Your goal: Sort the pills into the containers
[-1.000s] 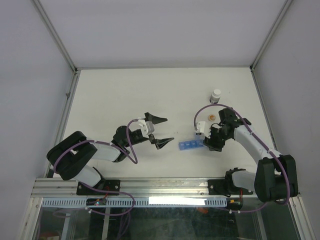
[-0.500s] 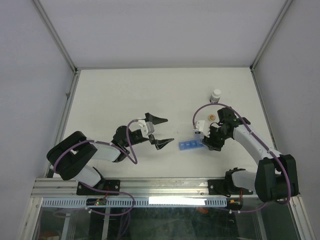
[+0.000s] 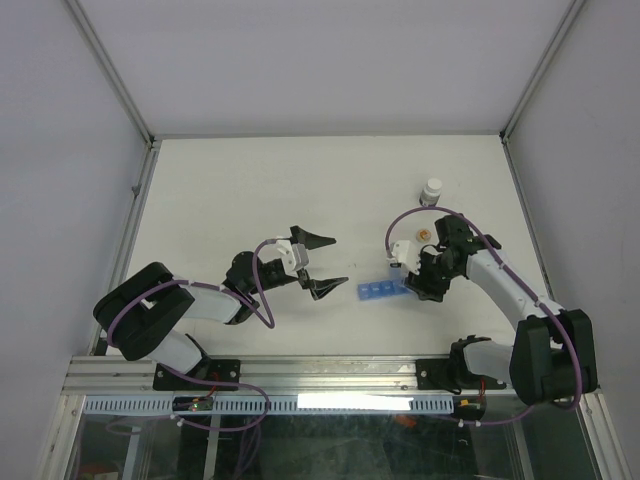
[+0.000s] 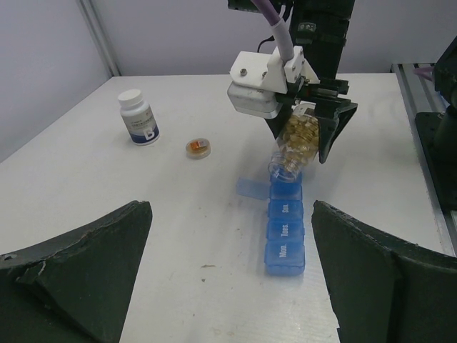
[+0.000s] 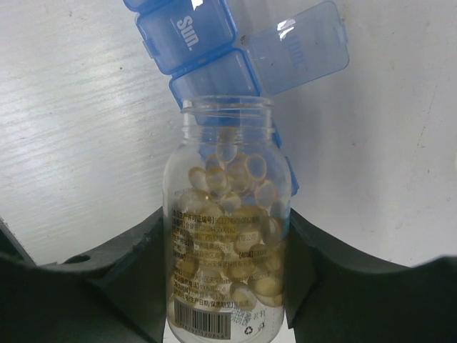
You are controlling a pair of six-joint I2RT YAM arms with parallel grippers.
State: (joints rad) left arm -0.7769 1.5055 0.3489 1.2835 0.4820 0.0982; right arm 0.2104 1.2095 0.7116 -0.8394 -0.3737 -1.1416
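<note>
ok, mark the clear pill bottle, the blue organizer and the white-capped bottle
clear pill bottle (image 5: 228, 236), right wrist view, pill-filled body.
blue organizer (image 4: 285, 255), left wrist view, nearest closed lid.
white-capped bottle (image 4: 140, 125), left wrist view, labelled side.

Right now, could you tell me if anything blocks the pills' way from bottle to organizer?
Nothing visible does: the uncapped bottle is tilted mouth-down over an organizer compartment whose lid is flipped open.

Place: a robot test lab (a boxed-in work booth).
Walls: plain pale panels (image 3: 330, 60) stand on three sides.
Frame: metal rails (image 3: 112, 72) run up the corners.
Table: a flat white top (image 3: 230, 190).
Robots: a left arm (image 3: 200, 305) and a right arm (image 3: 505, 285), bolted to a metal bar (image 3: 330, 372) in front.
Below: maybe a glass pane (image 3: 350, 445), hard to see.
</note>
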